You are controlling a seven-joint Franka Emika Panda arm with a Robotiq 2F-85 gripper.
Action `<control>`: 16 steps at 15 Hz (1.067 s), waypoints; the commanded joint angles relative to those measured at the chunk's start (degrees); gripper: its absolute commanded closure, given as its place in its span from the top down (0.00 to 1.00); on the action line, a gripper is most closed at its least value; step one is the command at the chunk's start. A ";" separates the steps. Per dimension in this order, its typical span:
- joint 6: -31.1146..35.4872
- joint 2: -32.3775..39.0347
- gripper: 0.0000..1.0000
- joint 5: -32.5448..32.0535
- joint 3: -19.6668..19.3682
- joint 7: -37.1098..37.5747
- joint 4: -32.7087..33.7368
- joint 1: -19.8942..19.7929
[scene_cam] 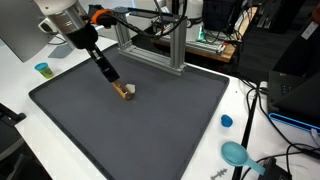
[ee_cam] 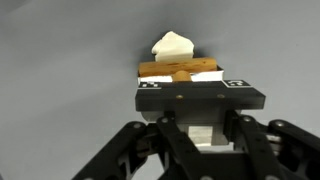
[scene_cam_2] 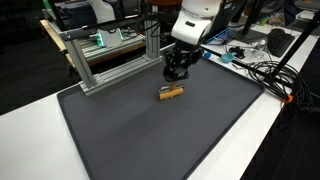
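Small tan wooden block (scene_cam_2: 172,93) lies flat on the gray mat (scene_cam_2: 150,130).

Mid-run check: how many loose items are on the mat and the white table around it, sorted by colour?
Brown: 1 (wooden block)
Teal: 2 (small cup, round scoop)
Blue: 1 (cap)
Total: 4

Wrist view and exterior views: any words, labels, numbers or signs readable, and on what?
No text can be read in any view.
Marks on the black bar, wrist view: black-and-white squares, too small to read.
Block: bare wood, no print.
Mat: plain.
Desk clutter in both exterior views: too blurred to read.
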 commanded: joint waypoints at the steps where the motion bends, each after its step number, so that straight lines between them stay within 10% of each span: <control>1: 0.04 -2.18 0.22 1.33 -0.22 -0.78 -0.88 -1.14; 16: 3.86 -7.25 0.22 -2.93 -0.98 -0.04 -9.70 2.49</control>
